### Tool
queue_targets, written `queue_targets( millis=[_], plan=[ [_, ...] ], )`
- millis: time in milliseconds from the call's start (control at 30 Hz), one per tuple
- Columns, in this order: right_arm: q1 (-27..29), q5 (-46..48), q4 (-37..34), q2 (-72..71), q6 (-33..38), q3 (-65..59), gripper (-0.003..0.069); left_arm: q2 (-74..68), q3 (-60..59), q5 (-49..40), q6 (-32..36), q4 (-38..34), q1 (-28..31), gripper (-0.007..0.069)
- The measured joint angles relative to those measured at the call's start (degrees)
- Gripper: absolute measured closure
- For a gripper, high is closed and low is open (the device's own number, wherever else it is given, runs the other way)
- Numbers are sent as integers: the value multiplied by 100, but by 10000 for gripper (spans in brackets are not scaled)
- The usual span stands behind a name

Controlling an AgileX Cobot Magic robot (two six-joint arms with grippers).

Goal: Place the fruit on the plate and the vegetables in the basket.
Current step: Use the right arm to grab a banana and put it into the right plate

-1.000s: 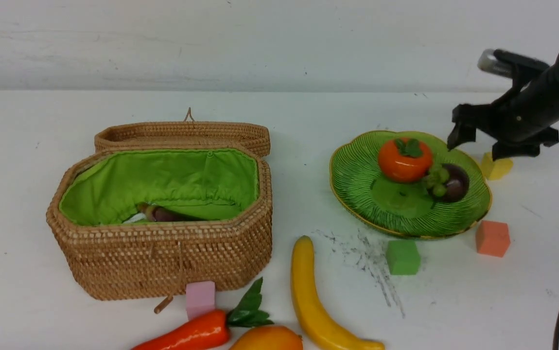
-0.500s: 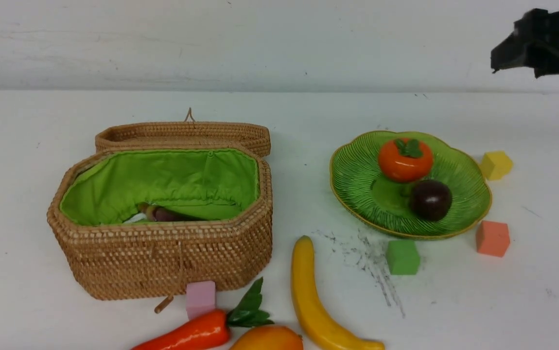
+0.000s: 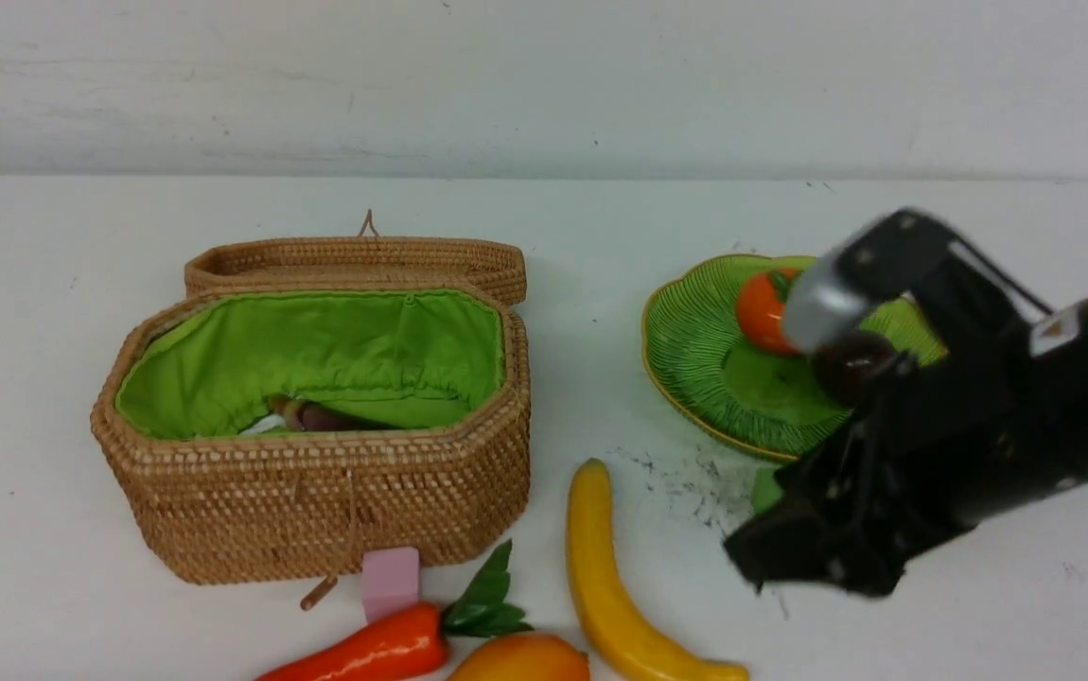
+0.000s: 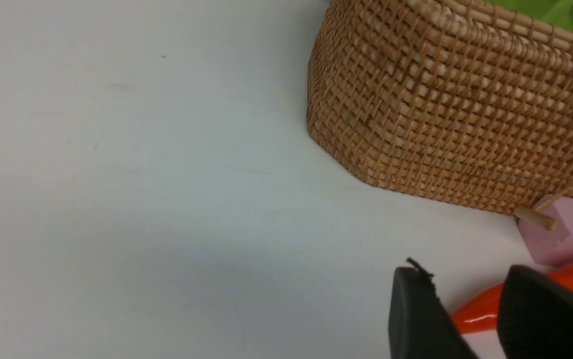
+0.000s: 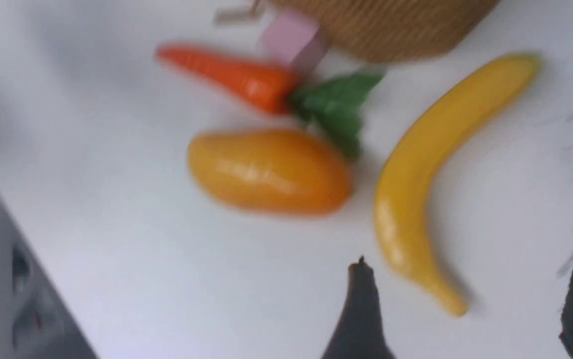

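The banana (image 3: 610,577), mango (image 3: 520,660) and carrot (image 3: 364,653) lie on the table in front of the open basket (image 3: 317,511). An eggplant (image 3: 326,416) lies inside the basket. The persimmon (image 3: 757,312) and mangosteen (image 3: 847,364) sit on the green plate (image 3: 686,378). My right gripper (image 3: 771,558) is raised, just right of the banana. In the right wrist view it (image 5: 473,259) is open wide and empty, with the banana's (image 5: 431,169) end between the fingers. My left gripper (image 4: 466,271) is open and empty just above the carrot's tip (image 4: 476,316).
A pink cube (image 3: 390,579) touches the basket's front by the carrot. A green cube (image 3: 764,490) is partly hidden behind my right arm. The basket lid (image 3: 355,260) lies open at the back. The table's front edge (image 5: 17,279) is close to the mango (image 5: 266,172).
My right gripper left the mangosteen on the plate, rose up and away, then swung forward to the banana. The mangosteen settled near the plate's middle.
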State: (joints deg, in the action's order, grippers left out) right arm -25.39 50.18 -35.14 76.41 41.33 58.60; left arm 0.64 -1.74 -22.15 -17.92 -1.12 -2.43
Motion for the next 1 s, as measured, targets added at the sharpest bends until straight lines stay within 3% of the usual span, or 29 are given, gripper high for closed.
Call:
queue_targets(
  millis=[100, 267, 767, 867, 967, 1000],
  plan=[
    [-764, -31, 759, 416, -336, 0, 138, 0, 0, 0, 0, 0, 0, 386],
    [-1279, -432, 1602, 1096, -1022, 0, 132, 0, 0, 0, 0, 0, 0, 386],
    [-1360, -1686, 2403, 2651, -1140, 238, 137, 0, 0, 0, 0, 0, 0, 386],
    [-1360, -1732, 2424, 2806, -1078, 238, 169, 0, 0, 0, 0, 0, 0, 386],
    [-1360, -1683, 2444, 2885, -1000, 250, 265, 0, 0, 0, 0, 0, 0, 386],
    [-1360, -1593, 2452, 2876, -965, 261, 349, 0, 0, 0, 0, 0, 0, 386]
  ],
)
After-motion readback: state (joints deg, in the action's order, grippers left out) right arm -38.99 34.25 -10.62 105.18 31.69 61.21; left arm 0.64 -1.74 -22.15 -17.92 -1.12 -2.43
